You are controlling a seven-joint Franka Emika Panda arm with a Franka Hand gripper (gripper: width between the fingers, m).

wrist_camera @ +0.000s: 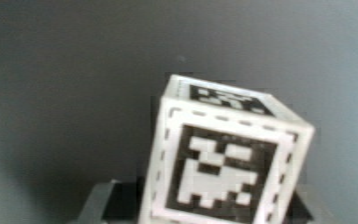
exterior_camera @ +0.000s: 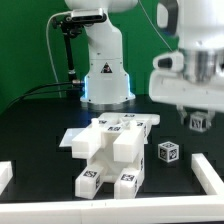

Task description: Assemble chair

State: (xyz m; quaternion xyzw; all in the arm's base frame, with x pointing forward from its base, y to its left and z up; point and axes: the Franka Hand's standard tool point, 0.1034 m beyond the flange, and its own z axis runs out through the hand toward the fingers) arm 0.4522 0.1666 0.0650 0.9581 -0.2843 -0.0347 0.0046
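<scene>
Exterior view. A half-built chair [exterior_camera: 112, 150], made of chunky white blocks and a flat panel bearing black-and-white square tags, stands on a black table [exterior_camera: 40, 130]. Just beside the chair, toward the exterior view's right, a loose tagged cube [exterior_camera: 167, 152] rests on the table, apart from the chair. Above and beyond that cube, farther from the chair, hangs the gripper [exterior_camera: 197, 119], clear of the table; a small tagged piece [exterior_camera: 198, 123] shows between its fingertips. Behind the chair rises the white robot base [exterior_camera: 105, 70], with dark cables [exterior_camera: 45, 88] trailing toward the exterior view's left. White rails [exterior_camera: 207, 172] border the table around the chair.
</scene>
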